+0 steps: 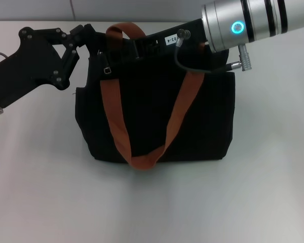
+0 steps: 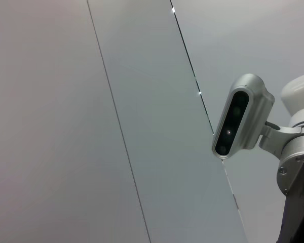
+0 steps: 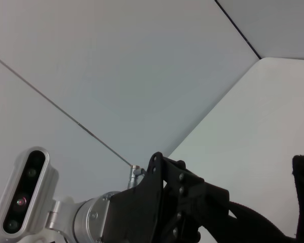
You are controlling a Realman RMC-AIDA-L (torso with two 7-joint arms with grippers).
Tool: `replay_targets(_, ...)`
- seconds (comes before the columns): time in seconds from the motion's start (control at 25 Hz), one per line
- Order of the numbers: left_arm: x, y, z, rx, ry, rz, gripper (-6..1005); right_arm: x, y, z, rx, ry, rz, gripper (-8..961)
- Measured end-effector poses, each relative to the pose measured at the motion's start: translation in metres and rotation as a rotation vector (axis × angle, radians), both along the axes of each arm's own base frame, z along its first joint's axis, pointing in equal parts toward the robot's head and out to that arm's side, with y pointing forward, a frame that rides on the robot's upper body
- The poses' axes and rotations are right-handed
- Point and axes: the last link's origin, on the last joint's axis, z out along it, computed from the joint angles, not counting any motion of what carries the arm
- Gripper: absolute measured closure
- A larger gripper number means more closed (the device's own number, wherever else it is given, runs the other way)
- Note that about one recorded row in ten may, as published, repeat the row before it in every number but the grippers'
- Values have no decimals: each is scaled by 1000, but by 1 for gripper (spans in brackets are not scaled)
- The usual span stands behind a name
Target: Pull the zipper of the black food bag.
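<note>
- Nearest me there's only bare white table (image 1: 152,207), with nothing on it in front of the bag.
- Next comes the black food bag (image 1: 202,121), sitting upright mid-table. One rust-brown strap (image 1: 142,163) droops down its near face in a loop, and the other one arcs over the top toward the far side.
- My left gripper (image 1: 87,36) is at the bag's far-left top corner. Its fingers look drawn in close and pressed onto the fabric edge there, so I'd say I'm pinning that end of the bag, but I honestly can't tell what's actually between the tips.
- My right arm comes in from the far right and lies across the bag's top edge. The right gripper (image 1: 142,46) is black on black up there, so I can't tell if it's open or clamped.
- A small silvery bit near the left end of the top edge could be the zipper (image 1: 107,71), or it could be a strap buckle. It's too tiny to call.
- My guess on the step: left is bracing, right is lining up on the pull, and the pull itself isn't obviously underway.
- The next move needs a firm pinch on the tab, then a straight drag along the track while left keeps the bag from sliding.
- Both wrist views mostly show wall, plus the other arm's camera.
</note>
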Motion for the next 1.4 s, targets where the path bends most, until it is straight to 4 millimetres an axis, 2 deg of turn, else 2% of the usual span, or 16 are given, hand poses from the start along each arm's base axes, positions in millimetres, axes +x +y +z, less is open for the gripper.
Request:
replay_targets(0.12,0,0,0,-1,-1,-2,990,0,0,-2,-1,-15,5,419)
replay_targets(0.28,0,-1,0,-2,-1,-2,990,1,1,-4,5,-30,3,638)
replay_targets(0.92,0,-1,0,-3,-3,-3,989,1,2,-5,14,-44,6,701)
replay_targets(1.12,0,-2,-1,-5,-5,-3,989,1,2,-5,17,-44,5,836)
replay_targets(1.4,0,-3,-2,-11,-13,-1,989,2,3,-5,28,-45,11,891)
